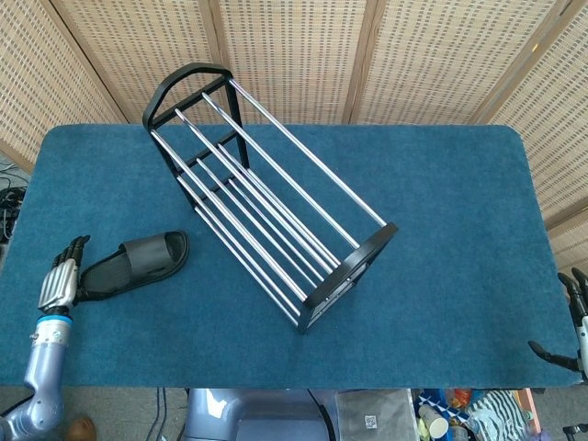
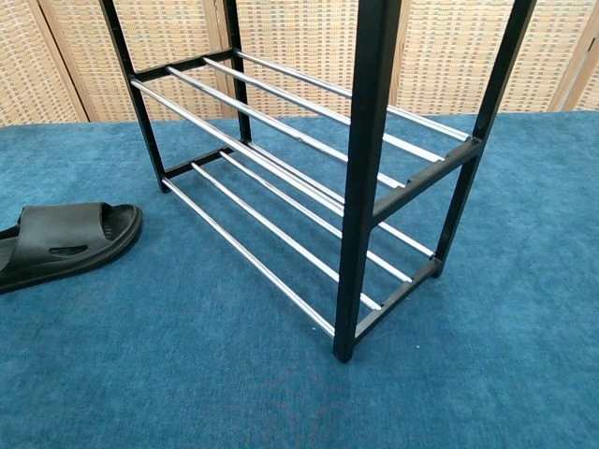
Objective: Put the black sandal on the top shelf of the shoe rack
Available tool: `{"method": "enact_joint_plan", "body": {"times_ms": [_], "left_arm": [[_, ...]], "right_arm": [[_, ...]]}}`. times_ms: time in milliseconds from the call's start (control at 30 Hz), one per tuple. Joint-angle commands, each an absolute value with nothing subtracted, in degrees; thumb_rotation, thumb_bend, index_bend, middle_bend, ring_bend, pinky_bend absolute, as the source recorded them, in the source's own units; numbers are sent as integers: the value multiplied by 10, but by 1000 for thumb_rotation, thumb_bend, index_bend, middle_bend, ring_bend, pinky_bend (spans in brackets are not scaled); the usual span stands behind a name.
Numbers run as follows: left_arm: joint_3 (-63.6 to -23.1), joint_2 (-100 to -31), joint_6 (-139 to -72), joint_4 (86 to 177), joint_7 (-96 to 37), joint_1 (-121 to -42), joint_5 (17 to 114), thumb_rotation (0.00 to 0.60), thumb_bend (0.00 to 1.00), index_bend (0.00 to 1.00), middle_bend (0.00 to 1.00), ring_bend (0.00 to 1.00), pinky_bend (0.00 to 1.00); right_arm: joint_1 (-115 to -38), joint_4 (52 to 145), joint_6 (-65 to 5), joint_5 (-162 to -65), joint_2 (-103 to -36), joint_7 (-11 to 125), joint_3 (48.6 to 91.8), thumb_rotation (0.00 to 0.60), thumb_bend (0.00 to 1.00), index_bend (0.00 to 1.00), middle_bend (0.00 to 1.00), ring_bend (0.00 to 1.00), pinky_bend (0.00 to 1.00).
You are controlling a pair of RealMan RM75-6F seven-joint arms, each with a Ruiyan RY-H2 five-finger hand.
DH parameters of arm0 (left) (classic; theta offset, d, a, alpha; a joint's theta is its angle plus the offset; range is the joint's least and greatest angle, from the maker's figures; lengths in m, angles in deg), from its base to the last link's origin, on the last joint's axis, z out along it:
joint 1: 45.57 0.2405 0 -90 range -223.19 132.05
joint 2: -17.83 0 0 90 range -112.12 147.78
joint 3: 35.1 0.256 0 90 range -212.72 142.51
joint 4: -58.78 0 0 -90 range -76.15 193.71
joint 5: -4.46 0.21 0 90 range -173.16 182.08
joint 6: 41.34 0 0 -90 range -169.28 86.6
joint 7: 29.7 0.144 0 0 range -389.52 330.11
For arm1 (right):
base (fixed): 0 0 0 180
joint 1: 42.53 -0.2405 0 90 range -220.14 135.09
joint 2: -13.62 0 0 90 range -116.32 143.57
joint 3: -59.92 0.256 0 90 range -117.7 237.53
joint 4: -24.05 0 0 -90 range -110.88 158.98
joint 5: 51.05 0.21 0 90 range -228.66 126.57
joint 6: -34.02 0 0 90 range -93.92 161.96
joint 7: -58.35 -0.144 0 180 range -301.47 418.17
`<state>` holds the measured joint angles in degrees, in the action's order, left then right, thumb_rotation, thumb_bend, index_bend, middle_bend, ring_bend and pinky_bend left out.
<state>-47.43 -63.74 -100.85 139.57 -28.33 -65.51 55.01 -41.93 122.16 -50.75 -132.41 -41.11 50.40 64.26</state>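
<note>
Step in hand, as I judge it: reach and grasp — the left hand (image 1: 62, 280) sits at the heel end of the black sandal (image 1: 135, 264), fingers straight and close together, holding nothing, whether touching I cannot tell; it should open, wrap the heel or strap, then lift clear before swinging toward the rack's top bars. The sandal lies flat on the blue table (image 1: 441, 202), just left of the shoe rack (image 1: 266, 197), not touching it. Count: one sandal, one rack, two hands; the right hand (image 1: 571, 322), far right of the rack at the table edge, shows fingers apart, empty.
</note>
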Motion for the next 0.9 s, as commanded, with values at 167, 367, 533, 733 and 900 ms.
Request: {"method": "enact_joint_plan", "body": {"times_ms": [167, 367, 533, 733, 900], "left_arm": [[-478, -658, -993, 1373, -269, -665, 525, 600, 169, 0, 0, 0, 0], [-478, -680, -963, 1342, -273, -675, 512, 600, 170, 0, 0, 0, 0], [-479, -693, -945, 1322, -283, -680, 510, 600, 176, 0, 0, 0, 0], [-480, -702, -935, 1309, -281, -688, 512, 600, 176, 0, 16, 13, 81], [-488, -716, -944, 1293, -283, -692, 513, 600, 230, 275, 336, 284, 355]], "right_arm": [[-421, 1221, -504, -1320, -410, 501, 644, 600, 0, 0, 0, 0, 0], [-421, 1221, -504, -1320, -410, 501, 644, 600, 0, 0, 0, 0, 0], [-422, 1220, -501, -1317, -410, 500, 644, 600, 0, 0, 0, 0, 0], [-423, 1221, -497, -1317, -409, 499, 644, 600, 0, 0, 0, 0, 0], [-424, 1222, -495, -1318, -407, 489, 644, 600, 0, 0, 0, 0, 0]]}}
